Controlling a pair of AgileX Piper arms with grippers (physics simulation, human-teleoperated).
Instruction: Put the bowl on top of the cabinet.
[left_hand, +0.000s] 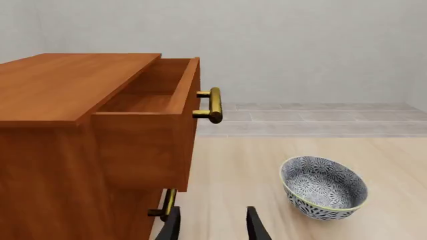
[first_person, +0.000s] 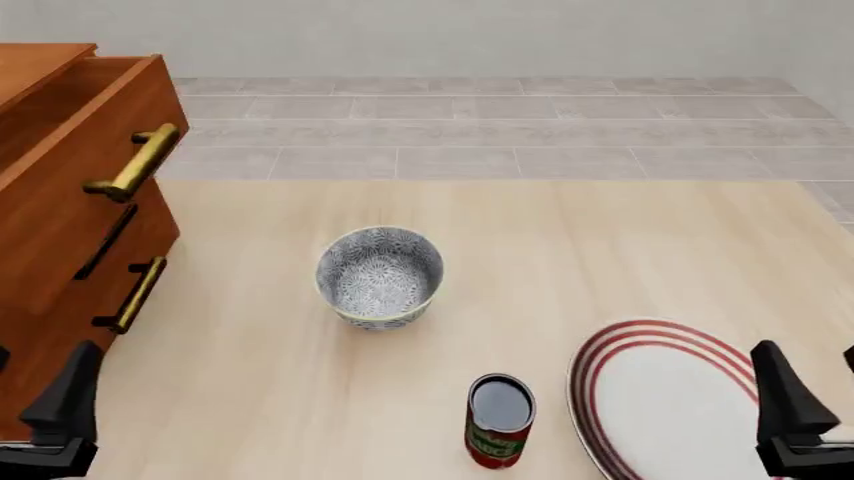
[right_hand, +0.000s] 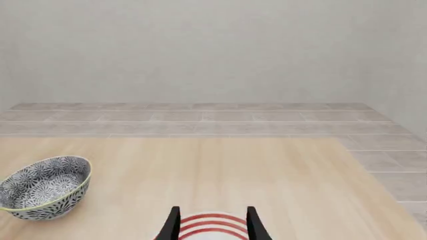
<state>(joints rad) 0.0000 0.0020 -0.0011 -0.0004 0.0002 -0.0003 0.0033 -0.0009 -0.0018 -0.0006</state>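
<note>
Both claws hang spread and empty — the left gripper (left_hand: 213, 225) beside the cabinet (first_person: 60, 210), whose top drawer (left_hand: 150, 117) stands pulled out, the right gripper (right_hand: 212, 224) above the red-ringed plate (first_person: 674, 405). The bowl (first_person: 379, 276) sits upright mid-table, untouched, well apart from both — a can (first_person: 501, 420) stands nearer.

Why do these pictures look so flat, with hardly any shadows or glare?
Front view: even, soft light; the bowl, can and plate cast almost no shadow on the table. Left wrist view: the cabinet is sharp, its brass handle showing the only real glint. Right wrist view: everything is in focus, with no blur or glare.
</note>
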